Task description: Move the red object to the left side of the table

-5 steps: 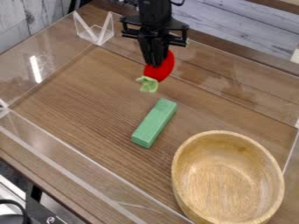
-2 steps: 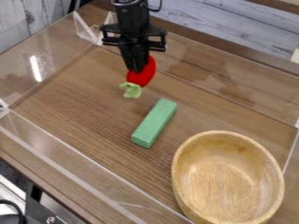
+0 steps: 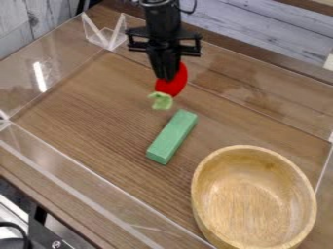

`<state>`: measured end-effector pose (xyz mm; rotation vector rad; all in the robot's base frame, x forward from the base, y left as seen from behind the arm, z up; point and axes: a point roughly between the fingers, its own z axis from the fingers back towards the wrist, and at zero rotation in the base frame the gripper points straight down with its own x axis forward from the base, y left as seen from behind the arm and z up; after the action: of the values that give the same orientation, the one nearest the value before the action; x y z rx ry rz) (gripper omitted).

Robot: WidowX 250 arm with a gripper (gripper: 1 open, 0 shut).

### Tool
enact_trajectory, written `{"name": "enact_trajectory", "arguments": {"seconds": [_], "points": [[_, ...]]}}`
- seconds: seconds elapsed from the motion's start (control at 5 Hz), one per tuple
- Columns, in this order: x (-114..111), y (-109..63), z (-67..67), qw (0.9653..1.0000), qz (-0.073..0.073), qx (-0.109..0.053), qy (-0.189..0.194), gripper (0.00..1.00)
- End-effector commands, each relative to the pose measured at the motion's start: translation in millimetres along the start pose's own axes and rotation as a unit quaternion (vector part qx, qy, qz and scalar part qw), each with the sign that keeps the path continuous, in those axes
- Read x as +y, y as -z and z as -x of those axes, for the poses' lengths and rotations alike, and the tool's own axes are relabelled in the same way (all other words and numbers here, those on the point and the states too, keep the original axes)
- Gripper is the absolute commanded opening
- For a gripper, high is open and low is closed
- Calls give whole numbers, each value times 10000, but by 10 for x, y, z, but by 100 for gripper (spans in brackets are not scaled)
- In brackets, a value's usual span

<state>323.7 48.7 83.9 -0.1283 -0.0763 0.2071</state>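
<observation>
The red object [image 3: 172,85] hangs pinched in the gripper [image 3: 166,78], leafy end down, over the middle of the table [image 3: 92,117], just at twelve o'clock from the green block [image 3: 172,136]. The jaws are clamped narrow on it. The carry is under way, I'd judge; next it wants a sweep toward nine o'clock, away from the wooden bowl [image 3: 254,199], then a lowering and release.
</observation>
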Motion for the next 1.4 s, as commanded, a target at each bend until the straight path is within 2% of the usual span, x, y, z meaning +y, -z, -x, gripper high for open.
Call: {"name": "enact_trajectory", "arguments": {"seconds": [0.0, 0.2, 0.6, 0.8, 1.0, 1.2], "points": [[-1, -330, -128, 9989, 75, -449, 146, 0], [91, -417, -154, 9985, 126, -495, 197, 0], [317, -644, -61, 9983, 110, -566, -71, 0], [195, -642, -29, 9985, 130, -529, -45, 0], [50, -514, -20, 9986, 165, -463, 198, 0], [12, -392, -4, 9982, 162, -395, 417, 0]]}}
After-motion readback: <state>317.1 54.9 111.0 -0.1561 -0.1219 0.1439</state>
